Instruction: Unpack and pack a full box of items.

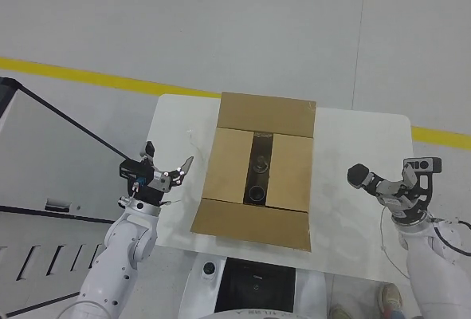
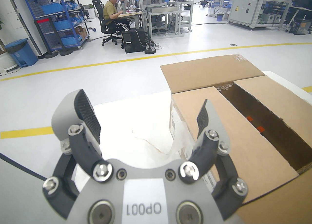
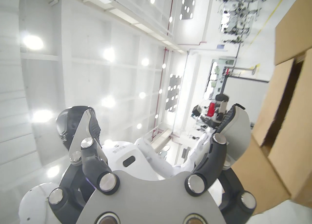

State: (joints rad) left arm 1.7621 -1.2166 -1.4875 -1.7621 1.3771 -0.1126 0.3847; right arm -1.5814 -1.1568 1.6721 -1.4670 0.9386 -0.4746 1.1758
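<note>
Here, the cardboard box sat mid-table on the white table, its side flaps leaving a gap over dark items. The left gripper hung just left of it, the right gripper farther off to its right, both with fingers spread and empty.

Box flaps leave only a narrow central gap.

Matt cardboard box, smooth white table, left tool in grey metal, textured black pads
</note>
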